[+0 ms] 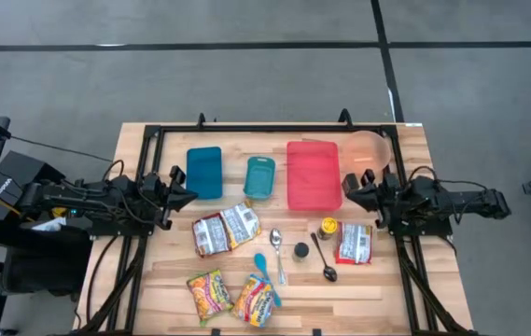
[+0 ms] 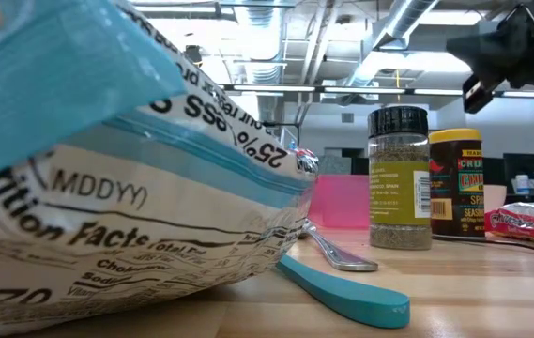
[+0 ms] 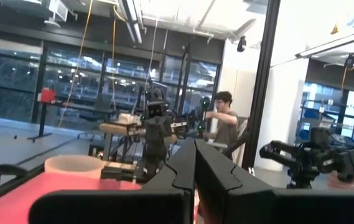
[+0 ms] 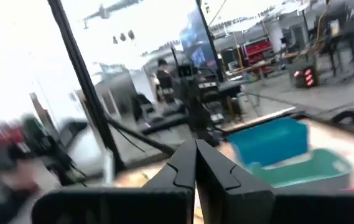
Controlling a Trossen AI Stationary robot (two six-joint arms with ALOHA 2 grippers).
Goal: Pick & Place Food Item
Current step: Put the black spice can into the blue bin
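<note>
While both claws sit closed and empty, the left gripper [image 1: 188,194] and right gripper [image 1: 346,184] at the table's sides, a noodle packet [image 2: 135,197] reading "Nutrition Facts" lies on the wooden table [image 1: 386,280], ducted ceiling above.

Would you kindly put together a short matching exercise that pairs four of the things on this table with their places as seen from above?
Things:
1. red container
2. black spoon
3. dark blue container
4. left gripper

Places:
A. far-left container in the back row
B. shut, at the table's left edge beside the blue container
C. between the teal container and the right gripper
D. below the yellow-lidded jar

Pairs: 1-C, 2-D, 3-A, 4-B
</note>
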